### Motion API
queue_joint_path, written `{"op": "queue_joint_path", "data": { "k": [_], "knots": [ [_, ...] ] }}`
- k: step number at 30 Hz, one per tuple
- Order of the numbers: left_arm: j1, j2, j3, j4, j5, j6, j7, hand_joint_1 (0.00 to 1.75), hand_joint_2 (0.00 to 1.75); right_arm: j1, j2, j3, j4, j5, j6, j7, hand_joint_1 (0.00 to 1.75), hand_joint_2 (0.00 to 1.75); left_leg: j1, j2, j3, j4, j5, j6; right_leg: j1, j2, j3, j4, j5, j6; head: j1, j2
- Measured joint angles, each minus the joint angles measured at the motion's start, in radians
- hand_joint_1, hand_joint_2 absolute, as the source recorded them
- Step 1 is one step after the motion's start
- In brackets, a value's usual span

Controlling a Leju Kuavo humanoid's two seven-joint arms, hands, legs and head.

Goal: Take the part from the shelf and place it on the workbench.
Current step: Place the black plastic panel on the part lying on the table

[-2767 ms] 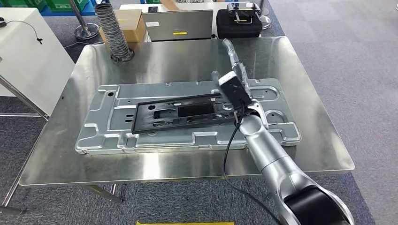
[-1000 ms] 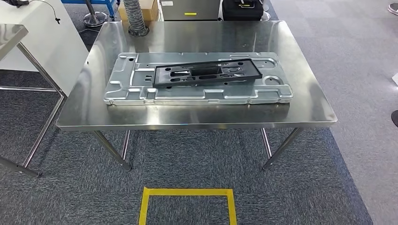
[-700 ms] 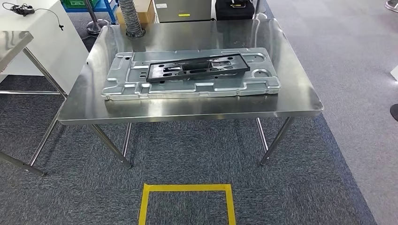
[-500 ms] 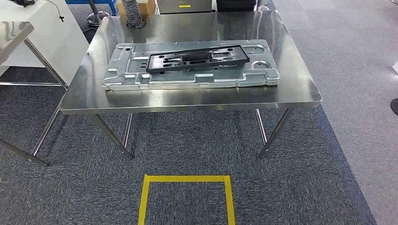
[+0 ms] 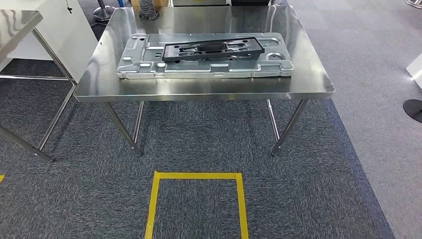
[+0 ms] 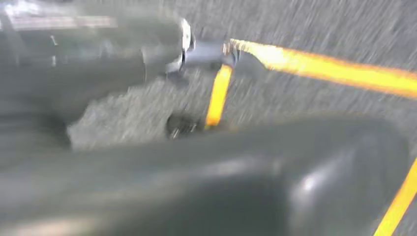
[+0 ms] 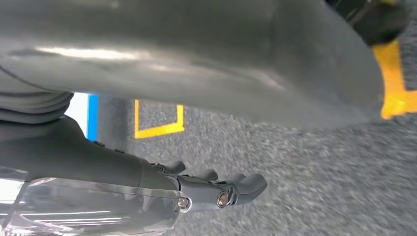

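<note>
Across the head view I see grey carpet floor (image 5: 318, 199), biggest thing in shot, w/ a yellow tape square (image 5: 196, 204) marked on it just in front of me. Beyond that stands the steel tabletop (image 5: 199, 89) on thin metal legs, well apart from the tape. On it lies a big silver stamped metal panel (image 5: 149, 67), flat, long side running across. Black part (image 5: 214, 48) sits on top of that panel, roughly centred and toward the far edge, lying flat, slightly skewed vs. the panel's long side. So the part is on the workbench, no robot hand touching it.

Far left: corner of another steel table (image 5: 15, 22) and a white cabinet (image 5: 74, 30) behind it. Ribbed hose end (image 5: 148, 9) at the far edge of the tabletop. Right edge: white object (image 5: 414, 63) and a dark round base (image 5: 413, 109) on the floor.

Left wrist view is badly blurred: left robot hand (image 6: 211, 51) over carpet and yellow tape; I can't tell if fingers are spread or curled. Right wrist view: right robot hand (image 7: 216, 189) hangs over carpet, dark fingers (image 7: 246, 184) lying side by side and fairly straight, nothing in them, yellow tape beyond.
</note>
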Motion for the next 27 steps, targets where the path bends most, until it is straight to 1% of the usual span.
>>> {"op": "queue_joint_path", "data": {
  "k": [1,2,3,4,5,6,7,8,9,10,11,12,13,14,15,16,17,18,19,20,21,22,23,24,26,27],
  "knots": [
    [0.000,0.000,0.000,0.000,0.000,0.000,0.001,0.00,0.00,-0.002,0.003,-0.001,0.001,-0.002,0.004,0.000,0.00,0.00,0.000,0.000,-0.018,0.015,0.004,-0.005,-0.001,0.001,0.056,-0.077,0.002,0.001,0.000,0.000],
    [0.000,0.000,0.000,0.000,0.001,0.001,0.001,0.00,0.00,-0.005,0.006,-0.003,0.001,-0.006,0.010,0.001,0.00,0.00,0.000,-0.001,-0.031,0.027,0.009,-0.011,0.000,0.002,0.098,-0.143,-0.009,-0.003,0.000,0.000],
    [-0.001,0.000,0.000,0.000,0.003,0.001,0.002,0.00,0.00,-0.007,0.009,-0.006,0.002,-0.011,0.018,0.002,0.00,0.00,-0.001,-0.001,-0.040,0.036,0.015,-0.017,0.002,0.004,0.122,-0.187,-0.024,-0.009,0.000,0.000],
    [-0.001,0.000,0.000,0.000,0.004,0.001,0.002,0.00,0.00,-0.010,0.011,-0.011,0.002,-0.017,0.028,0.004,0.00,0.00,-0.002,-0.001,-0.046,0.039,0.022,-0.023,0.005,0.005,0.129,-0.207,-0.033,-0.019,0.000,0.000],
    [0.000,0.000,0.000,0.000,0.006,0.001,0.004,0.00,0.00,-0.011,0.013,-0.016,0.003,-0.024,0.039,0.007,0.00,0.00,-0.001,-0.001,-0.049,0.039,0.031,-0.030,0.006,0.004,0.122,-0.209,-0.029,-0.032,0.000,0.000],
    [0.000,0.001,0.000,0.000,0.006,0.002,0.005,0.00,0.00,-0.012,0.015,-0.022,0.004,-0.029,0.053,0.010,0.00,0.00,0.001,-0.003,-0.055,0.042,0.030,-0.036,0.006,0.001,0.113,-0.209,-0.020,-0.042,0.000,0.000],
    [0.001,0.002,0.000,0.000,0.007,0.002,0.006,0.00,0.00,-0.014,0.017,-0.027,0.005,-0.033,0.065,0.011,0.00,0.00,0.003,-0.004,-0.063,0.055,0.011,-0.042,0.006,-0.001,0.102,-0.209,-0.009,-0.052,-0.001,0.000],
    [0.003,0.003,0.000,0.000,0.007,0.002,0.006,0.00,0.00,-0.015,0.019,-0.031,0.006,-0.036,0.077,0.012,0.00,0.44,0.006,-0.006,-0.074,0.086,-0.027,-0.048,0.005,-0.003,0.089,-0.210,0.003,-0.060,-0.003,0.000],
    [0.003,0.003,0.000,0.000,0.007,0.002,0.006,0.00,0.00,-0.016,0.020,-0.036,0.006,-0.039,0.087,0.011,0.00,0.87,0.008,-0.008,-0.088,0.133,-0.079,-0.053,0.006,-0.004,0.076,-0.210,0.014,-0.065,-0.005,0.000],
    [0.003,0.003,0.000,0.000,0.007,0.002,0.006,0.00,0.00,-0.016,0.020,-0.039,0.006,-0.042,0.095,0.009,0.00,1.31,0.010,-0.008,-0.101,0.198,-0.131,-0.057,0.007,-0.005,0.061,-0.209,0.026,-0.067,-0.007,0.000],
    [0.003,0.003,0.000,0.000,0.007,0.002,0.006,0.00,0.00,-0.017,0.020,-0.042,0.006,-0.045,0.102,0.007,0.00,1.75,0.011,-0.008,-0.111,0.260,-0.166,-0.059,0.010,-0.005,0.045,-0.208,0.037,-0.068,-0.008,0.000],
    [0.003,0.003,0.000,0.000,0.007,0.003,0.006,0.00,0.00,-0.017,0.020,-0.045,0.006,-0.048,0.109,0.004,0.00,1.75,0.012,-0.009,-0.111,0.305,-0.177,-0.060,0.012,-0.005,0.029,-0.206,0.047,-0.068,-0.008,0.000],
    [0.003,0.003,0.000,0.000,0.008,0.004,0.005,0.00,0.00,-0.017,0.020,-0.049,0.006,-0.049,0.113,0.001,0.00,1.75,0.012,-0.009,-0.098,0.321,-0.166,-0.058,0.014,-0.005,0.014,-0.204,0.057,-0.068,-0.008,0.000],
    [0.003,0.003,0.000,0.000,0.009,0.007,0.005,0.00,0.00,-0.017,0.020,-0.052,0.006,-0.051,0.116,-0.001,0.00,1.75,0.011,-0.009,-0.066,0.296,-0.136,-0.054,0.016,-0.005,0.000,-0.203,0.066,-0.067,-0.008,0.000],
    [0.002,0.003,0.000,0.000,0.010,0.010,0.006,0.00,0.00,-0.017,0.020,-0.054,0.006,-0.052,0.117,-0.003,0.00,1.75,0.010,-0.009,-0.019,0.239,-0.104,-0.047,0.018,-0.004,-0.012,-0.202,0.075,-0.066,-0.008,0.000],
    [0.001,0.004,0.000,0.000,0.012,0.014,0.008,0.00,0.00,-0.018,0.021,-0.057,0.006,-0.053,0.117,-0.004,0.00,1.75,0.008,-0.009,0.037,0.162,-0.089,-0.039,0.020,-0.004,-0.021,-0.202,0.084,-0.064,-0.008,0.000],
    [-0.001,0.004,0.000,0.000,0.014,0.017,0.011,0.00,0.00,-0.018,0.023,-0.059,0.006,-0.054,0.117,-0.005,0.00,1.75,0.005,-0.009,0.091,0.081,-0.087,-0.031,0.022,-0.004,-0.027,-0.201,0.092,-0.060,-0.007,0.000],
    [-0.002,0.005,0.000,0.000,0.015,0.020,0.014,0.00,0.00,-0.019,0.024,-0.062,0.007,-0.056,0.117,-0.005,0.00,1.75,0.002,-0.009,0.127,0.020,-0.097,-0.025,0.022,-0.006,-0.031,-0.201,0.100,-0.055,-0.007,0.000],
    [-0.004,0.005,0.000,0.000,0.017,0.023,0.019,0.00,0.00,-0.020,0.025,-0.064,0.007,-0.059,0.117,-0.005,0.00,1.75,-0.002,-0.009,0.146,-0.019,-0.110,-0.020,0.021,-0.007,-0.034,-0.202,0.108,-0.049,-0.007,0.000],
    [-0.005,0.005,0.000,0.000,0.018,0.027,0.026,0.00,0.00,-0.021,0.025,-0.066,0.007,-0.061,0.117,-0.004,0.00,1.75,-0.003,-0.009,0.151,-0.037,-0.111,-0.016,0.020,-0.008,-0.034,-0.204,0.115,-0.042,-0.007,0.000],
    [-0.005,0.005,0.001,0.000,0.019,0.032,0.034,0.00,0.00,-0.022,0.024,-0.068,0.007,-0.063,0.117,-0.004,0.00,1.75,-0.002,-0.008,0.148,-0.044,-0.105,-0.012,0.019,-0.009,-0.036,-0.204,0.120,-0.036,-0.007,0.000],
    [-0.005,0.005,0.001,0.000,0.019,0.036,0.042,0.00,0.00,-0.023,0.024,-0.069,0.007,-0.064,0.117,-0.003,0.00,1.75,-0.001,-0.007,0.145,-0.048,-0.096,-0.006,0.018,-0.007,-0.040,-0.197,0.114,-0.030,-0.006,0.000],
    [-0.005,0.004,0.001,0.000,0.019,0.040,0.048,0.00,0.00,-0.024,0.024,-0.071,0.007,-0.065,0.117,-0.002,0.00,1.75,0.002,-0.005,0.141,-0.053,-0.087,-0.001,0.018,-0.005,-0.051,-0.172,0.093,-0.024,-0.005,0.000],
    [-0.006,0.004,0.001,0.000,0.019,0.044,0.053,0.00,0.00,-0.024,0.023,-0.072,0.007,-0.065,0.117,-0.001,0.00,1.75,0.003,-0.004,0.135,-0.054,-0.080,0.004,0.017,-0.002,-0.071,-0.122,0.058,-0.020,-0.005,0.000],
    [-0.007,0.004,0.001,0.000,0.018,0.050,0.058,0.00,0.00,-0.024,0.023,-0.076,0.008,-0.065,0.117,0.003,0.00,1.75,0.001,-0.003,0.119,-0.049,-0.071,0.009,0.015,0.001,-0.125,0.020,-0.024,-0.013,-0.005,0.000],
    [-0.007,0.004,0.001,0.000,0.016,0.052,0.059,0.00,0.00,-0.024,0.023,-0.078,0.008,-0.065,0.117,0.006,0.00,1.75,0.000,-0.003,0.111,-0.043,-0.069,0.009,0.014,0.002,-0.142,0.075,-0.046,-0.010,-0.005,0.000]
  ]
}}
